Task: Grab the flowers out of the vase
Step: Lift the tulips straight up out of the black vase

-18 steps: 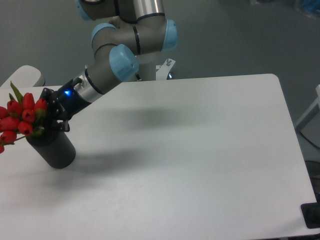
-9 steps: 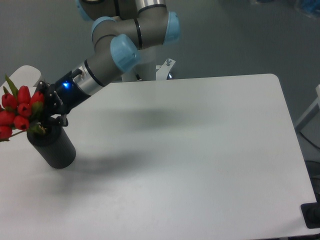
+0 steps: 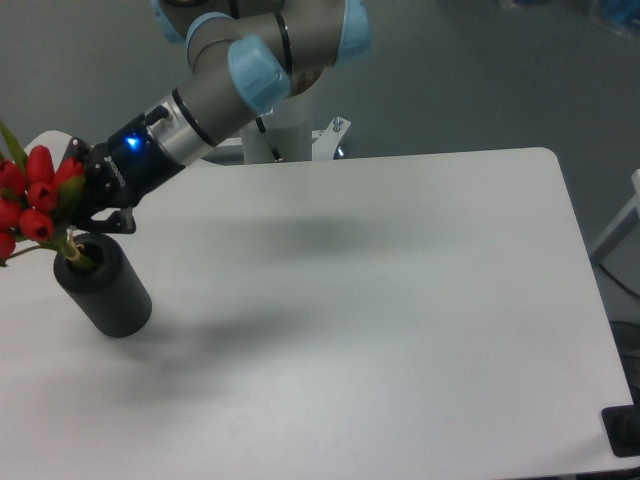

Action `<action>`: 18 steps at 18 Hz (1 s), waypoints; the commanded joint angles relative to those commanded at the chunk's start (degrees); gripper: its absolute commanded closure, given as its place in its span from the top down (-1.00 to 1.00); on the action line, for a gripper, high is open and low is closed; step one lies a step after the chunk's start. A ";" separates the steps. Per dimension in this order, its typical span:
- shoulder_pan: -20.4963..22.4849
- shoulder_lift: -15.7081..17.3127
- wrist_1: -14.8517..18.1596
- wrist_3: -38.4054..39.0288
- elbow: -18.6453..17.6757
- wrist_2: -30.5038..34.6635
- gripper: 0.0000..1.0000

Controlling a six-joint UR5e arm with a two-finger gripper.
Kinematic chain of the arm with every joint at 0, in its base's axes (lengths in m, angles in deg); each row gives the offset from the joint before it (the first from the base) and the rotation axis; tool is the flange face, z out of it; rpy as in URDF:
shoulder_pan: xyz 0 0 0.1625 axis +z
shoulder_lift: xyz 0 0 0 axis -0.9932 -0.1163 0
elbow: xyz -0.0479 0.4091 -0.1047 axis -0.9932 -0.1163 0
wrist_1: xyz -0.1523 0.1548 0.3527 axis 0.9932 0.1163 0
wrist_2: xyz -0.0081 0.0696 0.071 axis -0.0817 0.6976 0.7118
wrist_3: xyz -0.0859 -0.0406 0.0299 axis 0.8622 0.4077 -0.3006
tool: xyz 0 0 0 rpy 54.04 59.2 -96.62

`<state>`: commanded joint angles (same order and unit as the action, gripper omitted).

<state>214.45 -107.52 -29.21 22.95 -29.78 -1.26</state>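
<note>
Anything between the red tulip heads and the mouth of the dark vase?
In the camera view, only the bunch's own green stems bridge the flowers and the vase. The gripper is beside them, seemingly clamping the bunch.

The vase (image 3: 103, 291) stands on the table (image 3: 400, 300) near its left edge, leaning toward the left. The flowers (image 3: 35, 195) sit above and to the left of its mouth, their stems reaching down into it. The gripper (image 3: 82, 206) is just right of the bunch, above the vase, with the arm (image 3: 220, 90) stretching up and to the right behind the table.
</note>
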 joint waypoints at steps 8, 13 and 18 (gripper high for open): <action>1.93 3.16 0.09 7.47 4.57 -3.60 -0.72; 2.02 3.69 0.09 10.03 6.33 -3.87 -0.72; 5.88 3.61 0.00 11.26 8.53 -5.27 -0.72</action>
<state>220.33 -103.91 -29.21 34.21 -21.25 -6.53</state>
